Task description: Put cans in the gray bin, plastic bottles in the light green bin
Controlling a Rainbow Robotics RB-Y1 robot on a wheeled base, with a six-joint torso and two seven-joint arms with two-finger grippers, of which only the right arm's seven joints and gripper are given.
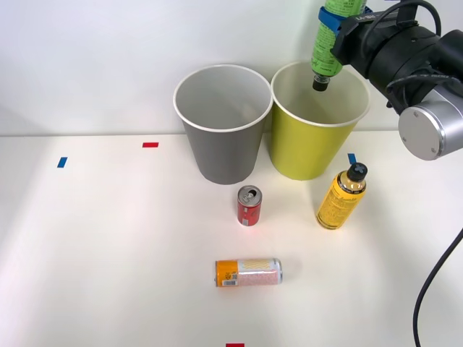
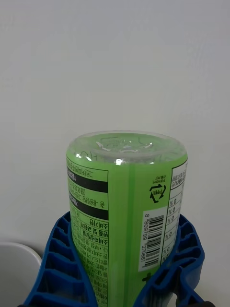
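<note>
Above white table (image 1: 108, 238), end effector (image 1: 334, 22) clamps green bottle (image 1: 327, 50) cap-down

green bottle (image 2: 120, 211) | barcode digits "8 809799 270661" | recycling-arrows sign | "%" column

Bright, even light throughout. Soft shadows fall right of the bins (image 1: 223, 123) on the table (image 1: 108, 253). Glare whitens the bottle's clear base (image 2: 125, 147). Everything looks sharp.
</note>
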